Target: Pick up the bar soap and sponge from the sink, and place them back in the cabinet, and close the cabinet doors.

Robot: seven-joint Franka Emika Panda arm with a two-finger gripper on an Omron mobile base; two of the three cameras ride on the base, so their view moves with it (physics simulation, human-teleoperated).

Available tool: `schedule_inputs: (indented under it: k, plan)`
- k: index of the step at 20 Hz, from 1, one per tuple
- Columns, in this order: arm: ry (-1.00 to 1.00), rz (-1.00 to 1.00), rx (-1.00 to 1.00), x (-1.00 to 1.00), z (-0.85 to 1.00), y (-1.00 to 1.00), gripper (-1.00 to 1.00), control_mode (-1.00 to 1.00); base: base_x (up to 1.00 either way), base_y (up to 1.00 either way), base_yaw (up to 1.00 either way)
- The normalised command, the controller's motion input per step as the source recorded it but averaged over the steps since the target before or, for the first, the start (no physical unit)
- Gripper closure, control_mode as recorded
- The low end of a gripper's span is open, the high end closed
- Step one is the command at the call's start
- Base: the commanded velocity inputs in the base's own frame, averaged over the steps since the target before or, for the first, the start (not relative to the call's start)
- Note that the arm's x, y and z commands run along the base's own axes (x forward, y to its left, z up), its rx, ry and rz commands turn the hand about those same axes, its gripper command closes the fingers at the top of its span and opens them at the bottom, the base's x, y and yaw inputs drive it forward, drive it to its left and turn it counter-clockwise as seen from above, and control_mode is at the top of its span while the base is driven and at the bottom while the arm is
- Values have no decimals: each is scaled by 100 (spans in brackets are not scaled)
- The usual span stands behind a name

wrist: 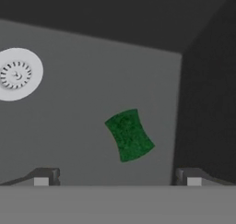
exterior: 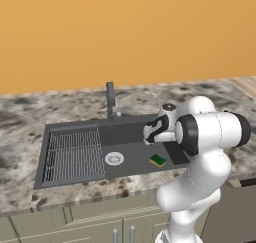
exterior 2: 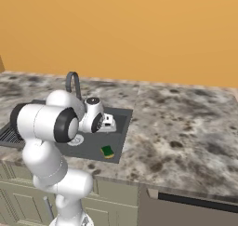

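Sink point(exterior 2: 122, 122): left part cut by the frame edge and covered by the arm in the right base view. Gripper point(wrist: 117, 177): just the two tips (rest below the frame). Sponge point(wrist: 129, 135): yellow layer hidden from the hand camera. Counter point(exterior: 25, 117) runs off both sides.

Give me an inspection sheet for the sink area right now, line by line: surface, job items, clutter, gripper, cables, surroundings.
Surface: mottled stone counter around the dark grey sink.
Job's things: sponge, green face up, lies on the basin floor near the right wall, apart from the round silver drain. Bar soap: nothing seen.
Clutter: nothing seen on the counter; the ribbed draining rack takes the sink's left part.
Grippers: gripper open, holding nothing, above the sponge and apart from it.
Cables: nothing seen.
Surroundings: dark faucet behind the basin, orange wall, olive-grey doors with steel handles below the counter.
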Motion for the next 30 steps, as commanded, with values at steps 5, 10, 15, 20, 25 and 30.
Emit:
schedule_inputs:
  k: [5, 10, 15, 20, 25, 30]
  plan:
    - [0, 0, 0, 0, -10, 0, -100, -100, 0, 0, 0]
    - [0, 0, 0, 0, -11, 0, -100, -100, 0, 0, 0]
    - [0, 0, 0, 0, -16, 0, -100, -100, 0, 0, 0]
    - [0, 0, 0, 0, -14, 0, -100, -100, 0, 0, 0]
    - [0, 1, 0, 0, -18, -1, -100, -100, 0, 0, 0]
    - [0, 0, 0, 0, -15, 0, -100, -100, 0, 0, 0]
